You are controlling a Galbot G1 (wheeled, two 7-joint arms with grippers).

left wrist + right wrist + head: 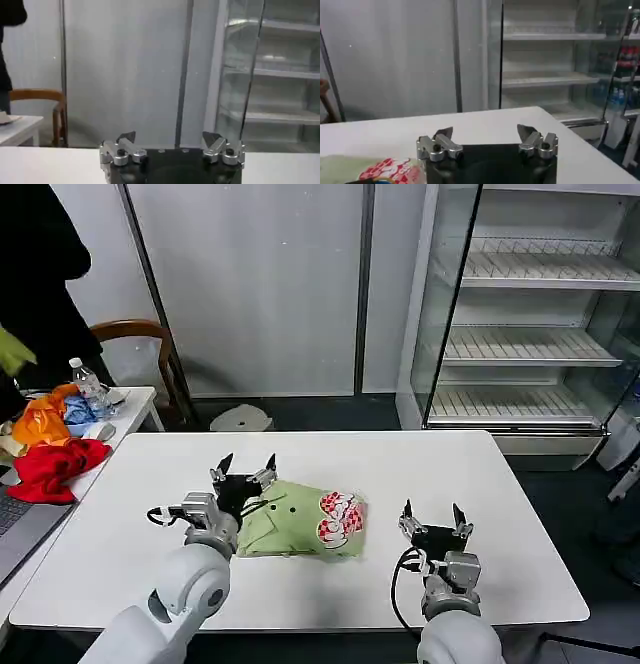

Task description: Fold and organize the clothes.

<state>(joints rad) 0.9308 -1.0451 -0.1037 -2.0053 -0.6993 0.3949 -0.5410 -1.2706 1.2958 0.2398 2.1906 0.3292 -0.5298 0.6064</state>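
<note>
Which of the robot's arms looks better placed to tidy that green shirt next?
Probably the left: its gripper hovers open at the green T-shirt's edge, while the right gripper, also open, sits apart beside it.

light green soft cotton T-shirt [300,531]: matt cloth, printed graphic | white rectangular table [520,524]: smooth, faintly glossy top | left gripper [246,466]: black matt fingertips, silvery metal knuckles | brown curved chair [140,332]: polished wood
</note>
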